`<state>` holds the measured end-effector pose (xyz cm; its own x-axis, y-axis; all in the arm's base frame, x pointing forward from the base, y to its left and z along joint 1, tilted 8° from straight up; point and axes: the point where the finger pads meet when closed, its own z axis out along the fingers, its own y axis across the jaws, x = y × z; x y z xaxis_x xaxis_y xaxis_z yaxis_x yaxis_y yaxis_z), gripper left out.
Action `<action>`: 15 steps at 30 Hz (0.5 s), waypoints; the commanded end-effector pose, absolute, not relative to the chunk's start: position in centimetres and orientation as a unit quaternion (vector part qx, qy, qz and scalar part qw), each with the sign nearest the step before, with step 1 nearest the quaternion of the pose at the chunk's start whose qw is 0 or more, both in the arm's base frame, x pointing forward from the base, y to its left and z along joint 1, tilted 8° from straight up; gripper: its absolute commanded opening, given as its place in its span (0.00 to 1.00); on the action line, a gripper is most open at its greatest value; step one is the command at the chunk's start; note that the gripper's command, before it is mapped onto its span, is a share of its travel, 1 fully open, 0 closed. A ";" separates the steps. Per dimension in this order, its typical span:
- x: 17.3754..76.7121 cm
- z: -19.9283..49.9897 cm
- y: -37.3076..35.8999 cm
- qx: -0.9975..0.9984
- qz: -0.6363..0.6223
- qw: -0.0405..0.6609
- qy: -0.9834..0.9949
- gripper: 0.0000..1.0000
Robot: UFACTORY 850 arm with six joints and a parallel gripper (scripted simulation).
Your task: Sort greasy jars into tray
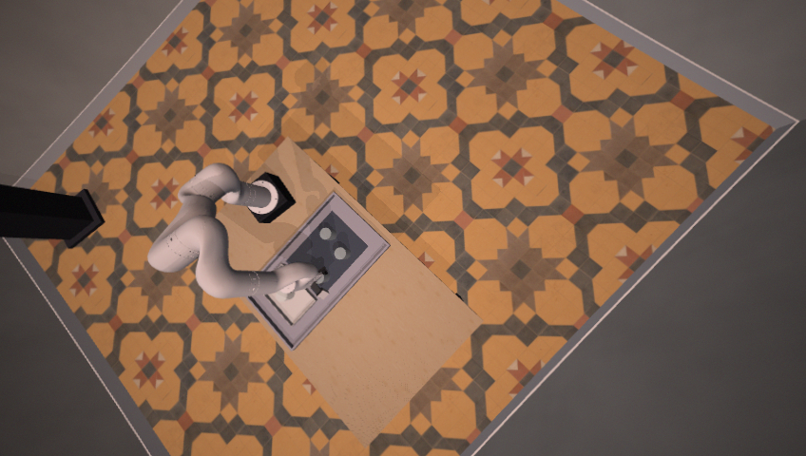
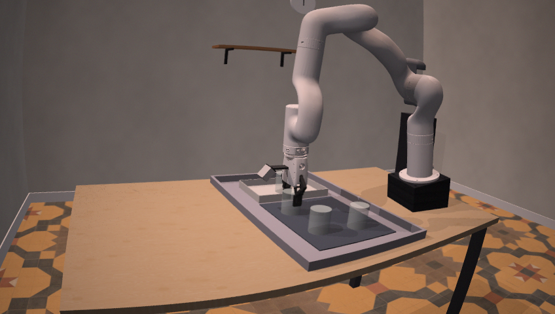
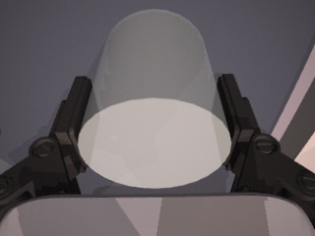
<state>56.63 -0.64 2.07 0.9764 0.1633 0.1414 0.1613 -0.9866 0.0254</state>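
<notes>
1. Jar (image 1: 320,277) (image 2: 288,202) (image 3: 155,143) first: yours stands upright, mouth down, at the far end of the mat (image 1: 353,237) (image 2: 330,243), between the fingers of the claw (image 1: 320,279) (image 2: 292,193) (image 3: 155,94). These are well apart, a pad close against each side; you cannot tell whether they press or merely flank it.
2. If you lift on a light hold and this jar is greasy, it could slide down through the pads and topple. Squeeze gradually and lift only a little at first.
3. If one pad meets the glass before the other, the jar may shift sideways. You could mistake that for a slip, so centre the claw before judging.
4. The tray (image 1: 297,308) (image 2: 254,197) lies just beyond the mat. Carry too low and the jar could clip its rim, shoving the tray or leaving the jar perched there.
5. One jar (image 1: 288,295) (image 2: 278,182) already stands in the tray. Set a second too close and you may knock it; whether it belongs there, you cannot see.
6. The near jar (image 1: 339,253) (image 2: 320,220) and the right-hand jar (image 1: 325,233) (image 2: 358,216) stand apart on the mat. Push either too hard and it could tip, or slide onto the steel tabletop (image 1: 375,242) (image 2: 278,227).
</notes>
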 end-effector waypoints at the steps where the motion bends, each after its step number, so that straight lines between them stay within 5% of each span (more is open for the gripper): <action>1: 56.7 2.1 -0.6 0.994 0.073 0.007 0.082 0.75; 15: 56.7 2.1 -0.6 0.994 0.073 0.007 0.082 0.72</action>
